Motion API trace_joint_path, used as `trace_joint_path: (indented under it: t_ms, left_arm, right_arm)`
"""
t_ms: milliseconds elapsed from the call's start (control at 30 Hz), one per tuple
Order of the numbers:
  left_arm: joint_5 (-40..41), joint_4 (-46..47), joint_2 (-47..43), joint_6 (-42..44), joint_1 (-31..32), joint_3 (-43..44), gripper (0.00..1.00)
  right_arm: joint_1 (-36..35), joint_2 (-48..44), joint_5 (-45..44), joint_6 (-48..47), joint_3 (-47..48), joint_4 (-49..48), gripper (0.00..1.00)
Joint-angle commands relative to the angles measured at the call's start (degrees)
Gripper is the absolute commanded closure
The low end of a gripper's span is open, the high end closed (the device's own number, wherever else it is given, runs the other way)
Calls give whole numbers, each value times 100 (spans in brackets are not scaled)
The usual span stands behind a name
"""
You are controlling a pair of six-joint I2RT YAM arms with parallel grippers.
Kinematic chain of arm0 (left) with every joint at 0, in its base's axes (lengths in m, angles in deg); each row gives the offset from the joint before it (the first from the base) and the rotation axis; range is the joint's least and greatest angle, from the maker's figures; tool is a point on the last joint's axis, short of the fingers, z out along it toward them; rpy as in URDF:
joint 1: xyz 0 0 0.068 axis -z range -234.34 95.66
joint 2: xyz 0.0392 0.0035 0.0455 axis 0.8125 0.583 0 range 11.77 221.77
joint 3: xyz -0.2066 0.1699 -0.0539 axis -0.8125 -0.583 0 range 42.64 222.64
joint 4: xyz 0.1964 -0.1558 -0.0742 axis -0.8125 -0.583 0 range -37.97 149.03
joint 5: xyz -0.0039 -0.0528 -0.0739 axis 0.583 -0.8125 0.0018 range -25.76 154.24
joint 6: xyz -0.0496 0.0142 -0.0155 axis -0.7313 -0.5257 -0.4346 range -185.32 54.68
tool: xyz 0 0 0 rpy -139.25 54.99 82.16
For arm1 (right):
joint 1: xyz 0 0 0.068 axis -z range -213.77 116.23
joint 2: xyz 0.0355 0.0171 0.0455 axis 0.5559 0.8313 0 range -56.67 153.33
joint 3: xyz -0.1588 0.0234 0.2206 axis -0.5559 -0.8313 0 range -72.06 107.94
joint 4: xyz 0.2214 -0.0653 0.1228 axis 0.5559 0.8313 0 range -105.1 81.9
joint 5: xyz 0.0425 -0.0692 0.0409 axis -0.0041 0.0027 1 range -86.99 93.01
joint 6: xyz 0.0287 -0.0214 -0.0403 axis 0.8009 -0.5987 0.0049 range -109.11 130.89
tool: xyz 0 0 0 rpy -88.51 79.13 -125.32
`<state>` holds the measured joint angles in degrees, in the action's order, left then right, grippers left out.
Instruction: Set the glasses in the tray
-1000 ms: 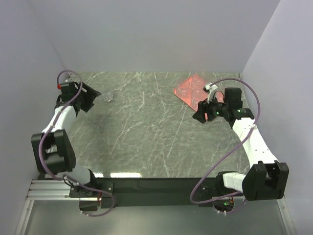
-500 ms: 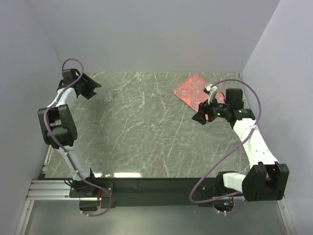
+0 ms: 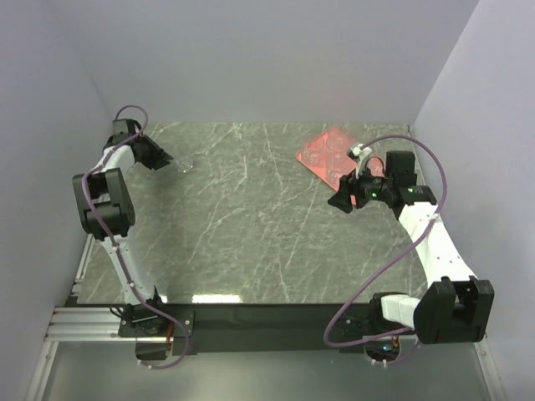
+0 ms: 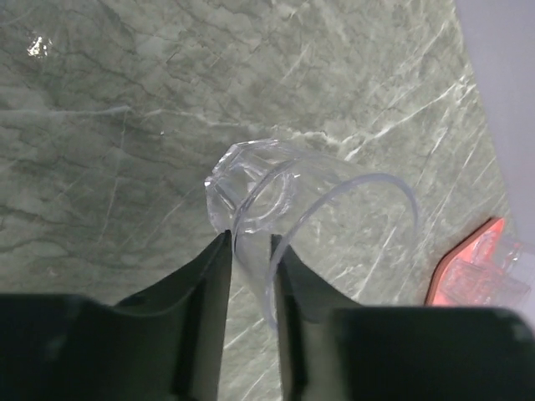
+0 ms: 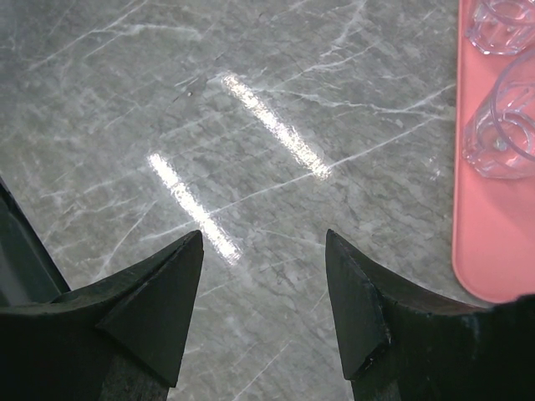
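The left pincer [image 4: 249, 267] is closed on the wall of a glass [image 4: 276, 188], one finger inside the rim, at the far left of the surface [image 3: 251, 225], well apart from the tray [image 3: 316, 156]; lift straight and pinch firmly, as a thin wall may pivot; its axis runs from the far base to the mouth facing the pincer, seemingly upright. The right pincer [image 5: 263, 251] hangs open, empty, beside the tray

My left gripper [image 3: 166, 159], reached out to the far left of the marbled table [image 3: 251, 242], sits right at a lone clear glass [image 3: 185, 164]. The pink tray [image 3: 322, 160] lies at far right. My right gripper [image 3: 341, 201] hovers just beside its near edge.
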<state>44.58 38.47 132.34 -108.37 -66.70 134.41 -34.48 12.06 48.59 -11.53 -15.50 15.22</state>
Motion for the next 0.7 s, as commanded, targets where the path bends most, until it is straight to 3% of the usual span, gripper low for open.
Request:
trace_joint_path:
  t_ms: [0,233,467,667]
  left_arm:
    - [-29,-115,-16,218,-3,316,72]
    - [-99,25,-297,367,14,26,99]
    - [-222,507,-982,464,225,-764,100]
    - [-302,1017,-1747,350,777,-1643,100]
  right_arm:
    - [53,-149,109,-61,-39,-36,33]
    - [53,-141,109,-53,-57,-44,33]
    - [220,-149,179,-35,-66,-53,33]
    - [220,-114,214,-44,-57,-18,33]
